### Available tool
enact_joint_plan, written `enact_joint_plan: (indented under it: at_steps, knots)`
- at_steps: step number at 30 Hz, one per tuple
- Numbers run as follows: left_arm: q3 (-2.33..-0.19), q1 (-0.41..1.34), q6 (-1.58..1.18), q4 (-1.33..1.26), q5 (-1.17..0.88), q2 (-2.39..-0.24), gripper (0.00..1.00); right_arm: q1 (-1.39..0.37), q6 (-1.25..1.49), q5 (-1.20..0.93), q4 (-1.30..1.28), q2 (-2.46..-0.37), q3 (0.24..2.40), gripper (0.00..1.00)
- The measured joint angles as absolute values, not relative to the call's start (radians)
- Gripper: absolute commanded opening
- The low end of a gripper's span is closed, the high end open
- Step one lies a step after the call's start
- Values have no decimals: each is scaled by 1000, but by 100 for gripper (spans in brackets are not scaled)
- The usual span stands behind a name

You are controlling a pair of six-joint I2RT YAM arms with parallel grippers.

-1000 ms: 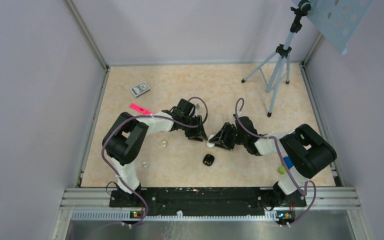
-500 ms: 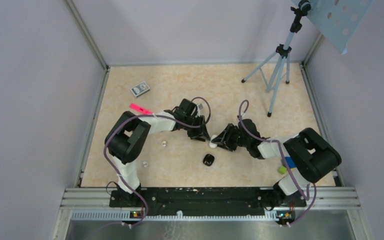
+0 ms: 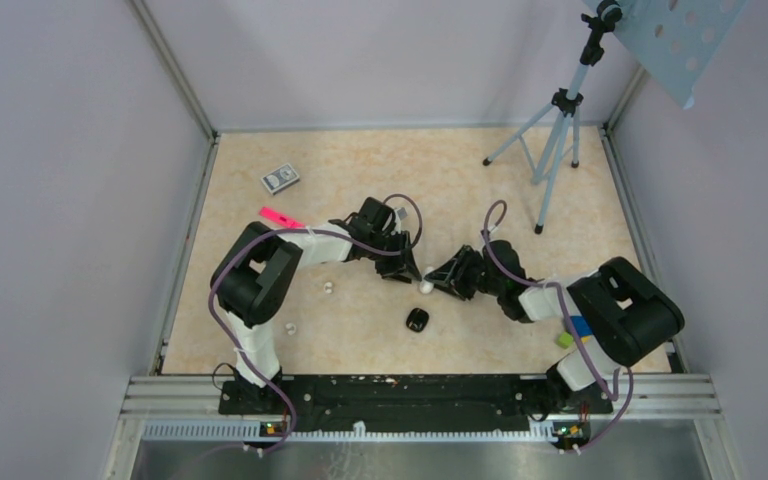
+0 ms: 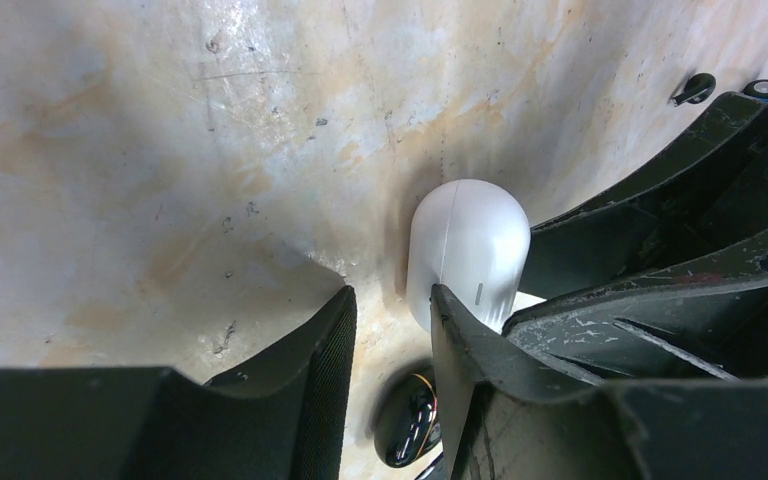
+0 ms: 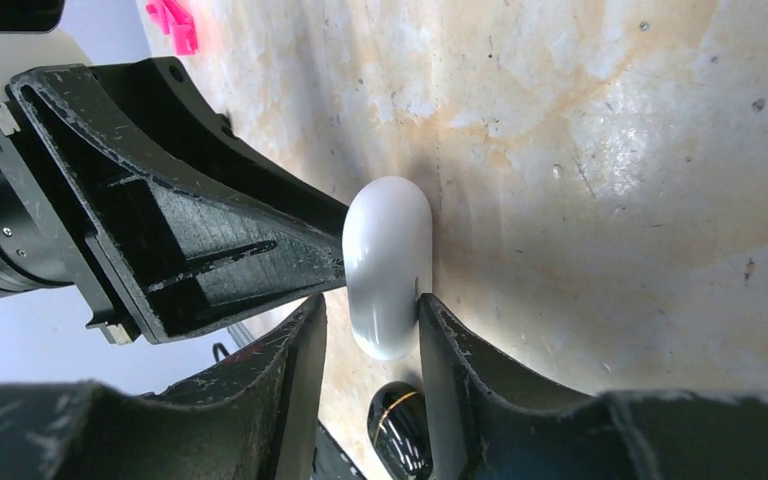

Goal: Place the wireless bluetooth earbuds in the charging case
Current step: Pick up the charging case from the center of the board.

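The charging case (image 3: pixel 425 287), a smooth white pebble, lies on the table between my two grippers. In the left wrist view the case (image 4: pixel 467 250) rests against the outer side of my left gripper's (image 4: pixel 390 310) right finger, and the narrow gap between the jaws is empty. My right gripper (image 5: pixel 370 325) is open and straddles the near end of the case (image 5: pixel 388 265): the right finger touches it, the left stands a little off. Two tiny white earbuds (image 3: pixel 329 287) (image 3: pixel 290 327) lie apart on the table, left of the grippers.
A glossy black oval object (image 3: pixel 417 320) lies just in front of the case. A pink strip (image 3: pixel 280 216) and a small card box (image 3: pixel 280 178) sit at the back left, a tripod (image 3: pixel 555 150) at the back right, and green and blue bits (image 3: pixel 566 337) by the right arm.
My right gripper has slid slightly right. The case has shifted a little with it. The left gripper has edged right.
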State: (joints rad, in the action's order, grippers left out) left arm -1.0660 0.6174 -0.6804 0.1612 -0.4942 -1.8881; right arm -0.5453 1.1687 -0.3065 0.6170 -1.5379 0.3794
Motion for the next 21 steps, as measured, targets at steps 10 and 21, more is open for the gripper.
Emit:
enact_joint_plan:
  at_steps: [10, 21]
  knots:
    - [-1066, 617, -680, 161, -494, -1888, 42, -545, 1162, -309, 590, -1565, 389, 38]
    - [-1066, 617, -678, 160, -498, -1888, 42, -543, 1145, -323, 592, -1595, 405, 35]
